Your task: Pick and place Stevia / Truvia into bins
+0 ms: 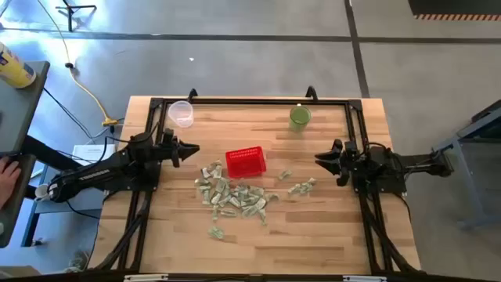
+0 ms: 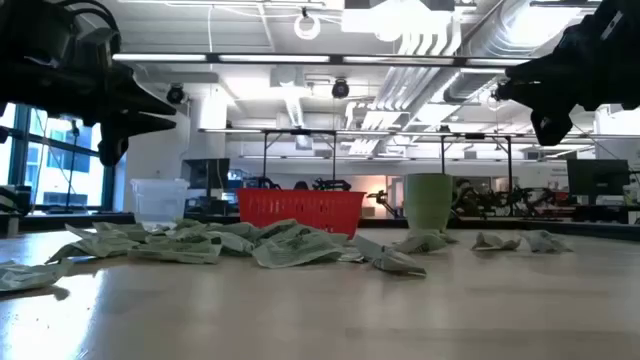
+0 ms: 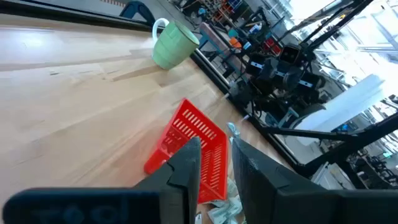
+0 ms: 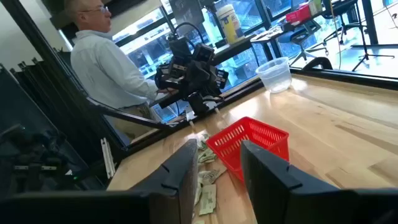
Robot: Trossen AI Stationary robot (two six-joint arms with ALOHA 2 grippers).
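The red mesh basket (image 1: 246,161) stands on its base on the table's middle. Many pale green and white sachets (image 1: 232,195) lie flat in a loose heap on the table just near of it, with a few (image 1: 301,187) to its right. My left gripper (image 1: 191,150) is open and empty, held above the table left of the basket. My right gripper (image 1: 321,159) is open and empty, above the table right of the basket. Both wrist views show the basket (image 3: 193,149) (image 4: 250,142) beyond the open fingers.
A clear plastic cup (image 1: 181,113) stands at the far left and a green cup (image 1: 300,117) at the far right of the table. A black frame (image 1: 250,101) runs along the table's edges. A person (image 4: 109,68) stands beyond the left edge.
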